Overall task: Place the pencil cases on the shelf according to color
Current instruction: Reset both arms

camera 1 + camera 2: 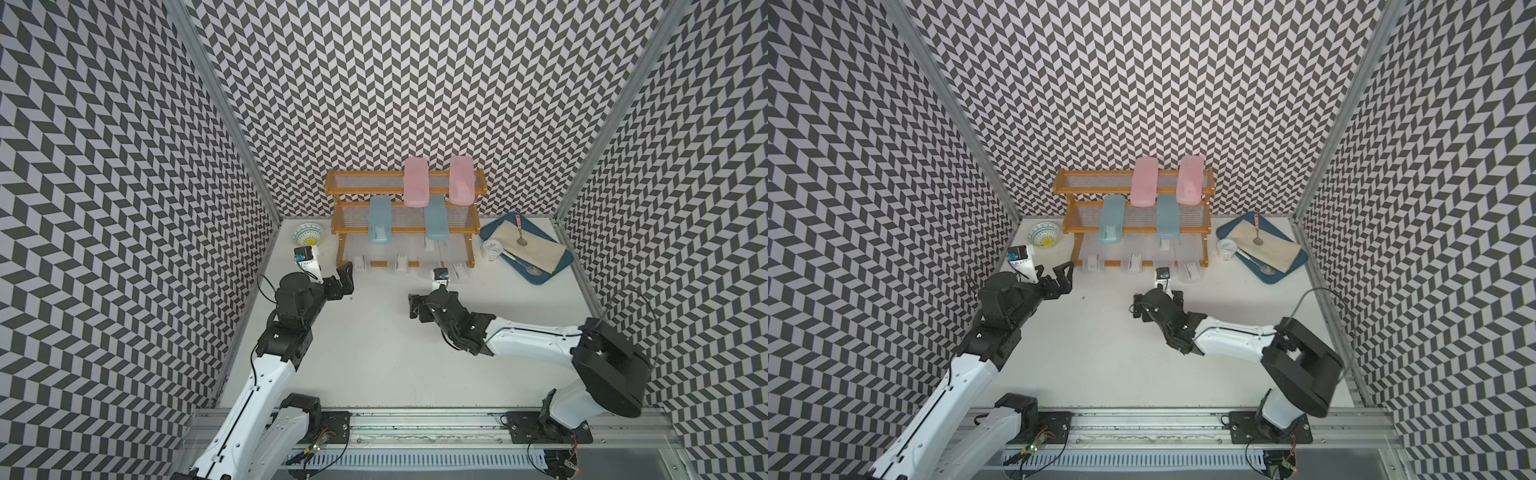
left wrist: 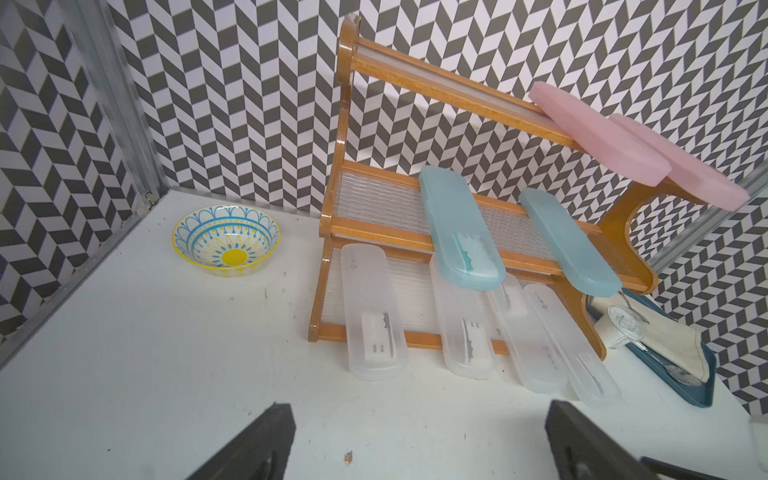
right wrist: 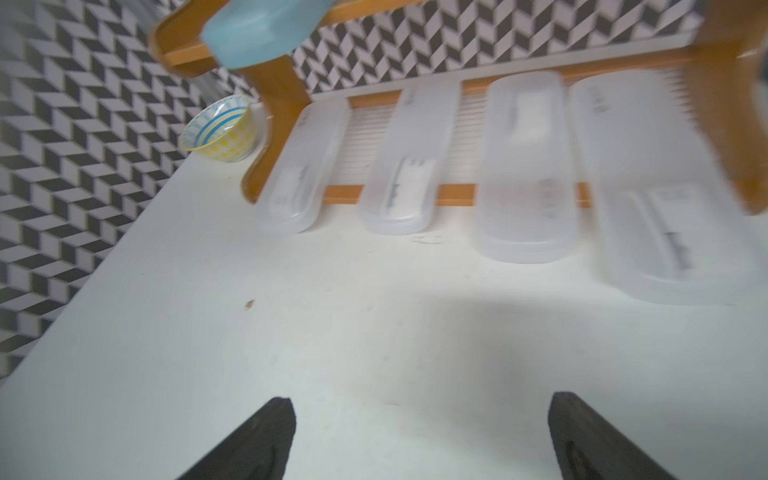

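Pink pencil cases (image 1: pixel 417 181) crown the shelf (image 1: pixel 365 192), blue cases (image 1: pixel 379 218) mid-tier, clear cases (image 2: pixel 372 320) lowest, upper centre of a top view. We judge sorting complete: left claw (image 2: pixel 419 407) and right claw (image 3: pixel 420 399) gape empty; next, withdraw.

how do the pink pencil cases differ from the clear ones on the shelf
Colour: the pink cases are a milky pink, while the clear cases are frosted and colourless.
Tier: the pink cases lie on the top tier of the shelf, the clear cases on the bottom tier.
Count: there are two pink cases and four clear cases.
Shared: both kinds have the same long shape with rounded ends, lie front to back, and stick out past the front rail.
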